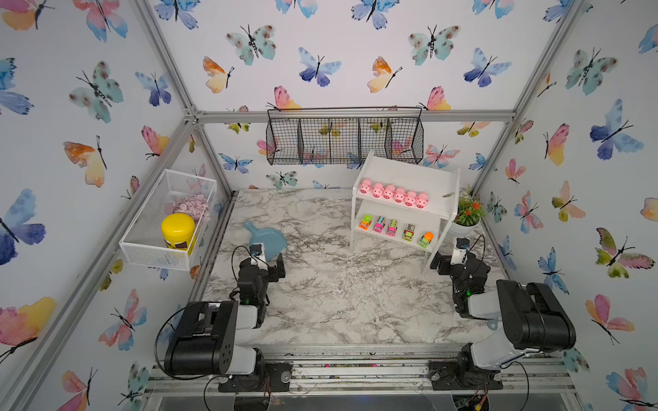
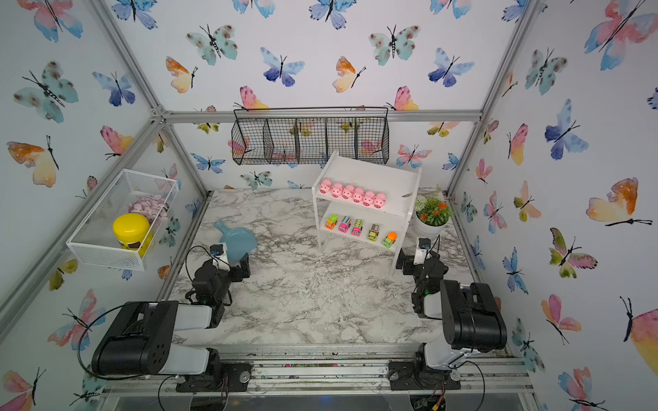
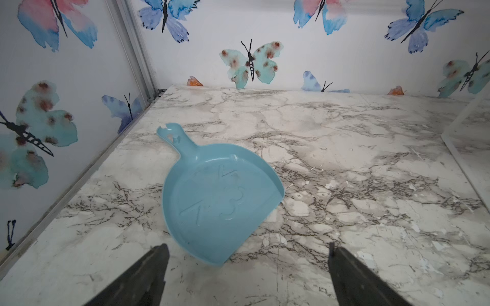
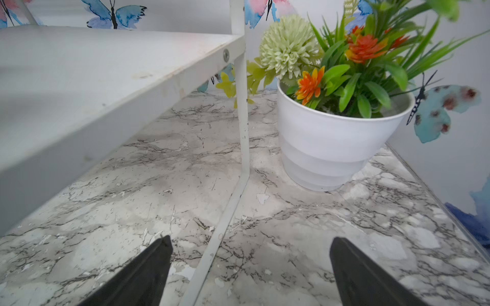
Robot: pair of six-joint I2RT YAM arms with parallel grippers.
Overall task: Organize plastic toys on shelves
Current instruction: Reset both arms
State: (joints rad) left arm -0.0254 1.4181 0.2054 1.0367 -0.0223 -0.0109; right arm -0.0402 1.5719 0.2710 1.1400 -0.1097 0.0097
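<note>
Pigs (image 1: 393, 194) above trucks (image 1: 391, 227) on the shelf (image 1: 420, 178), clear of the spread, empty left fingers (image 3: 148, 275) and right fingers (image 4: 148, 273); mesh basket (image 1: 156, 254) holds jar (image 1: 178, 229), discs (image 1: 192, 206).

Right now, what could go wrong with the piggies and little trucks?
The open right gripper hangs close to the shelf's leg; a sideways swing might jolt it, and the pink pigs lined near the top board's front edge could tumble. The flower pot beside that leg could get bumped too.

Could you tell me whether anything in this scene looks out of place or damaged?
The pigs and trucks sit in tidy rows on the shelf unit. Only the blue dustpan stands out: its handle tip looks broken open.
</note>
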